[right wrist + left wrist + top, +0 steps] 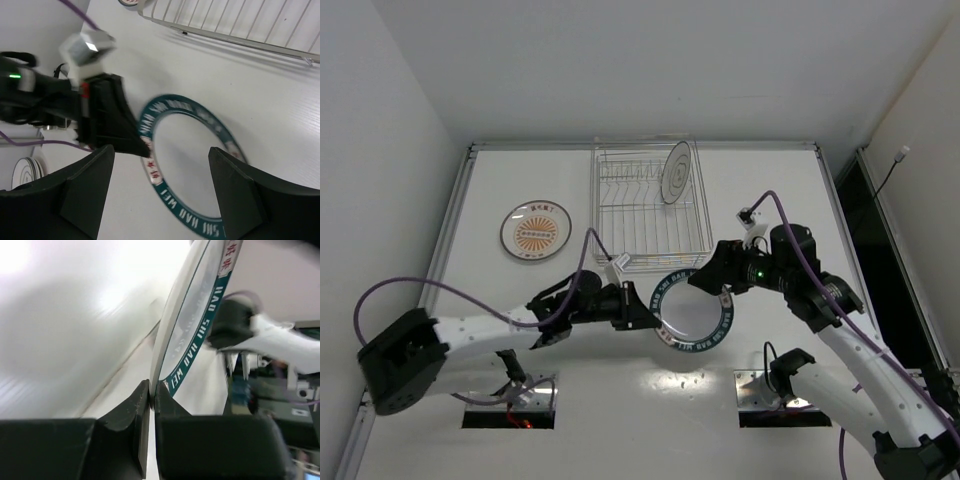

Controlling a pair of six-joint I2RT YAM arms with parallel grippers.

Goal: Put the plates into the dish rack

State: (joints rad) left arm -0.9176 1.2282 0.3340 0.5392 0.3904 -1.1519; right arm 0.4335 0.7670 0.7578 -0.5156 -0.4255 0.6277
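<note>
Orange sunburst plate (535, 230) sits far left on bench (770, 200). Left pincer (648, 318) clamped on near-centre blue-rimmed plate (692, 310), left rim. Dish rack (650, 215) behind, plain plate (675, 172) slotted. Right pincer (161, 150) apart above. Step: pickup. Next: hand plate over to right pincer.

Upright plain plate (676, 171) in dish rack (650, 215), blue-rimmed plate (692, 312) nearby, sunburst plate (535, 229) flat left.

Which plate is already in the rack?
The plain white one, standing on edge in the rack. The blue-rimmed plate is in the left pincer; the orange one lies flat on the table.
</note>
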